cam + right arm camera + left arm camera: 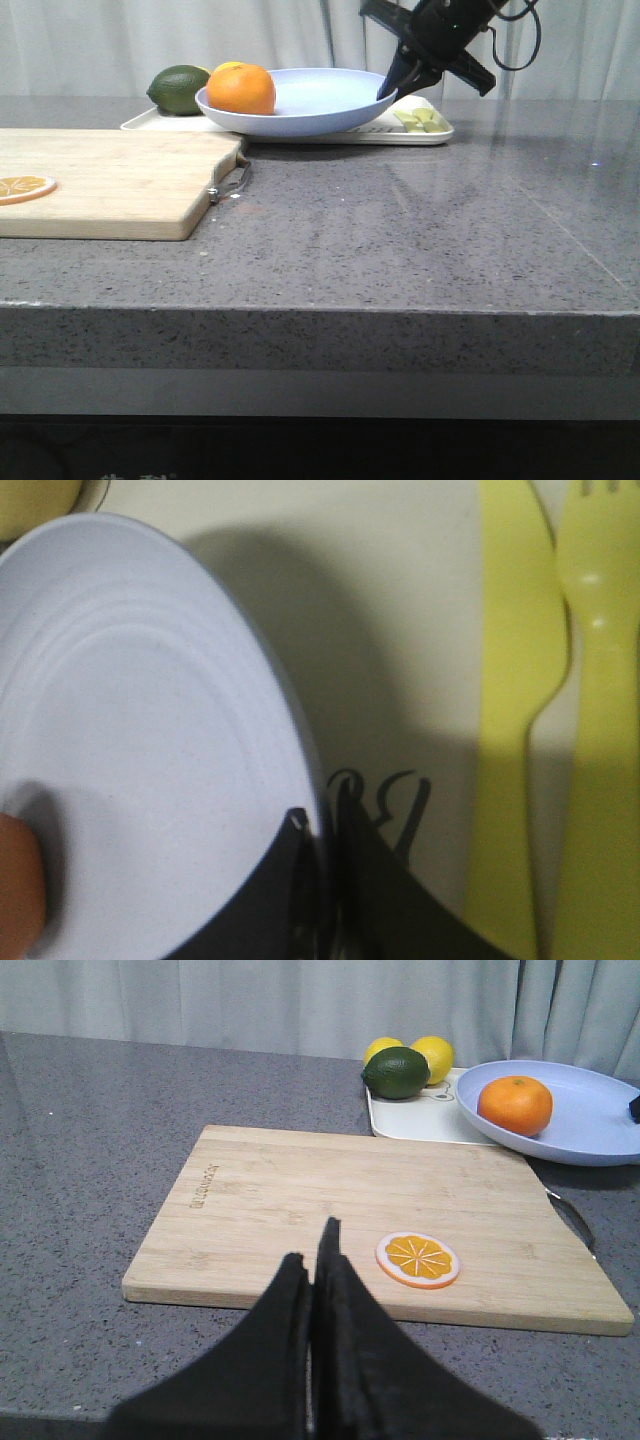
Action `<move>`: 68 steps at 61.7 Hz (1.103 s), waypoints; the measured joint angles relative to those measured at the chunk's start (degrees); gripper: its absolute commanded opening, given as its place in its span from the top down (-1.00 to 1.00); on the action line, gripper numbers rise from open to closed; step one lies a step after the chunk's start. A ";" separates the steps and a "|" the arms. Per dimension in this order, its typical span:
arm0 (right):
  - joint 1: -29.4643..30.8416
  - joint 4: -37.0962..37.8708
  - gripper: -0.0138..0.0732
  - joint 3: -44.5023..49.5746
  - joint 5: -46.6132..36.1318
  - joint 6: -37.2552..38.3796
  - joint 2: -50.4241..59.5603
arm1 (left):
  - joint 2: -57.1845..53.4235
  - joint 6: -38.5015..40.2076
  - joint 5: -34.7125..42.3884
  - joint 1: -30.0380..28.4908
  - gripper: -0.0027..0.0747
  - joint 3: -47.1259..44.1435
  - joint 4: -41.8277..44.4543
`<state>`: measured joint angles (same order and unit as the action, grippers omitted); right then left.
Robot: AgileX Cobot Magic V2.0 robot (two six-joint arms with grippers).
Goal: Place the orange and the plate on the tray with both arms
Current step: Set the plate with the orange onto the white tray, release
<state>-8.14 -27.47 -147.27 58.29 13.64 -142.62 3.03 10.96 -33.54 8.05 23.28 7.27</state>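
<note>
The lavender-blue plate (320,100) is over the cream tray (425,136) at the back of the table, with the orange (242,88) lying in its left part. My right gripper (392,85) is shut on the plate's right rim, one finger inside and one outside. In the right wrist view the gripper (322,815) pinches the plate (150,740) above the tray (400,600); the orange (18,890) shows at the edge. My left gripper (312,1250) is shut and empty over the near edge of the cutting board, far from the orange (515,1105) and plate (590,1125).
A wooden cutting board (110,180) with a metal handle lies at the left, with a flat orange slice (418,1259) on it. A dark green lime (178,88) and two lemons (432,1057) sit on the tray's left end. A yellow-green knife (515,680) and fork (600,680) lie on its right end.
</note>
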 measured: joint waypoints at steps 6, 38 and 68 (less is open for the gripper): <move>0.27 -0.66 0.83 -2.01 -0.85 1.41 -1.90 | 0.00 0.00 0.00 0.00 0.98 0.00 0.00; 0.39 -1.93 0.72 -2.48 -9.21 2.46 -4.82 | 0.00 0.00 0.00 0.00 0.98 0.00 0.00; 0.39 -2.19 -0.02 -3.28 -8.93 2.46 -5.39 | 0.00 0.00 0.00 0.00 0.98 0.00 0.00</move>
<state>-7.74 -29.66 -150.55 49.37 16.09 -148.01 3.03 10.96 -33.54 8.05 23.28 7.27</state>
